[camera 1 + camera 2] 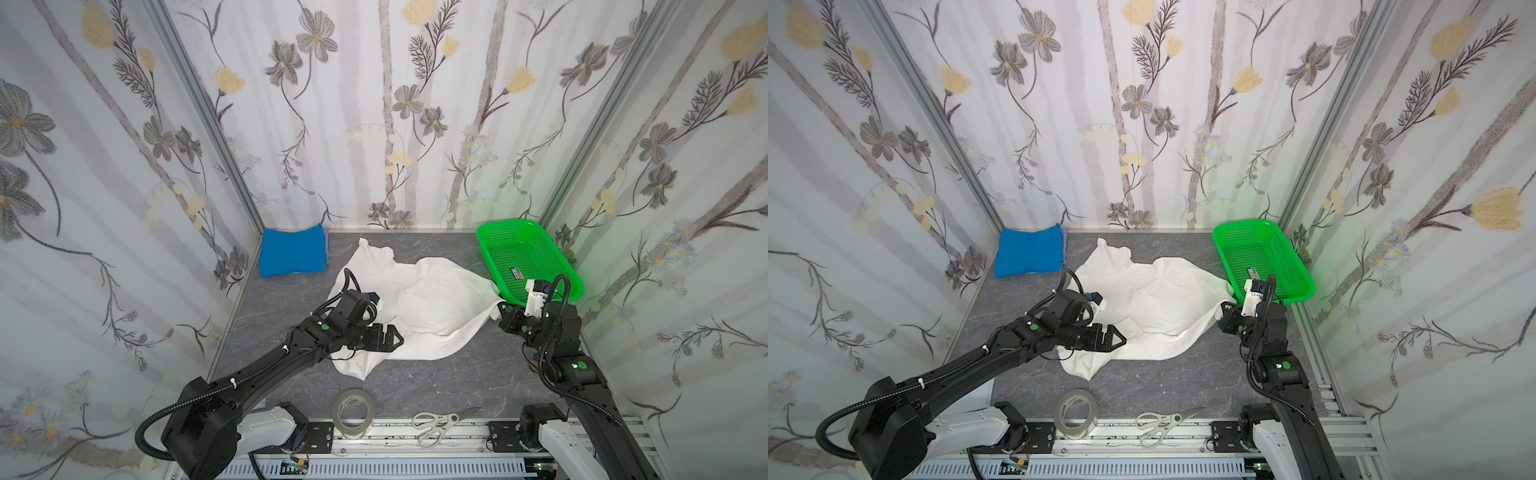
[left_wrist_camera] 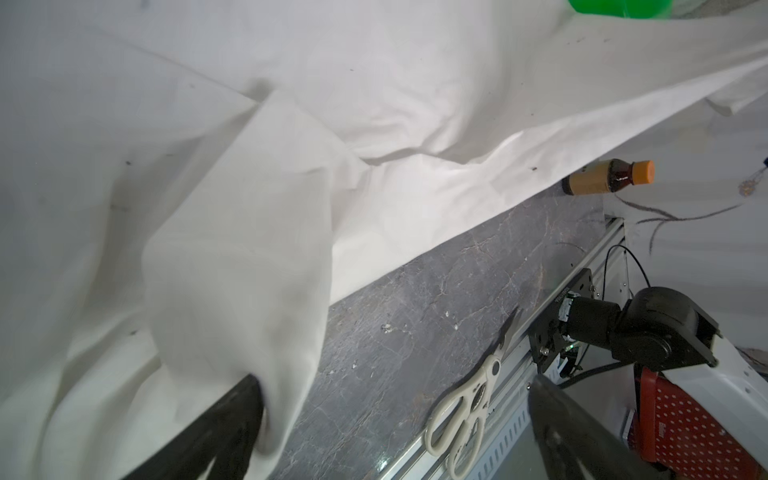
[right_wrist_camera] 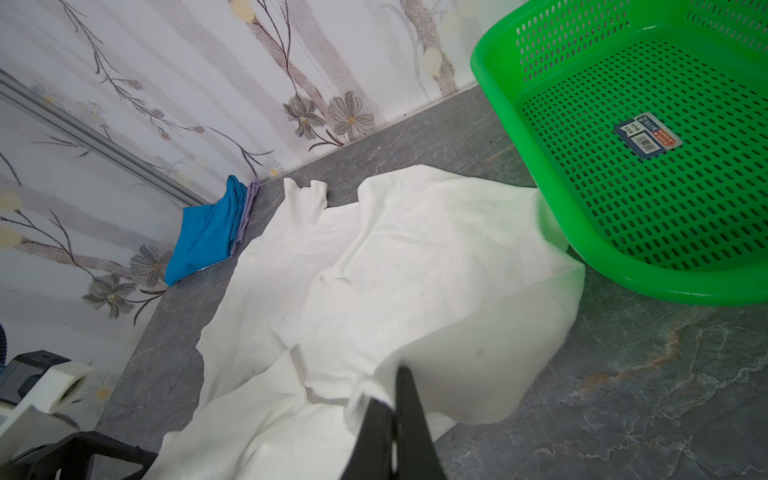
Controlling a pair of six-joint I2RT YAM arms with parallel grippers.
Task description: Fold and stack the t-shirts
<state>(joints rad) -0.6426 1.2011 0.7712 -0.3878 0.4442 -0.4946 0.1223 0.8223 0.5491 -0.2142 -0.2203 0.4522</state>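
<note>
A white cotton t-shirt [image 1: 432,299] lies crumpled and unfolded across the middle of the grey marble-patterned desk [image 1: 415,374]. We see no print on it. A bright blue folded t-shirt [image 1: 291,253] sits in the far left corner, well apart from the arms. A green plastic mesh basket [image 1: 509,224] stands at the far right, and the white shirt's right edge reaches up against it.

The left gripper [image 1: 392,337] hovers open over the shirt's near left part. In the left wrist view, a fold of cloth lies beneath one of its fingers [image 2: 232,415]. The right gripper [image 3: 399,399] is closed on the shirt's right edge, just beside the basket.

We judge several risks. The fold could snag on the left finger and drag the shirt as that arm moves. A pull by the right arm could nudge the basket. Spreading the shirt toward us could sweep it over the white-handled scissors [image 1: 440,422] and the tape roll [image 1: 353,411] at the near edge.
</note>
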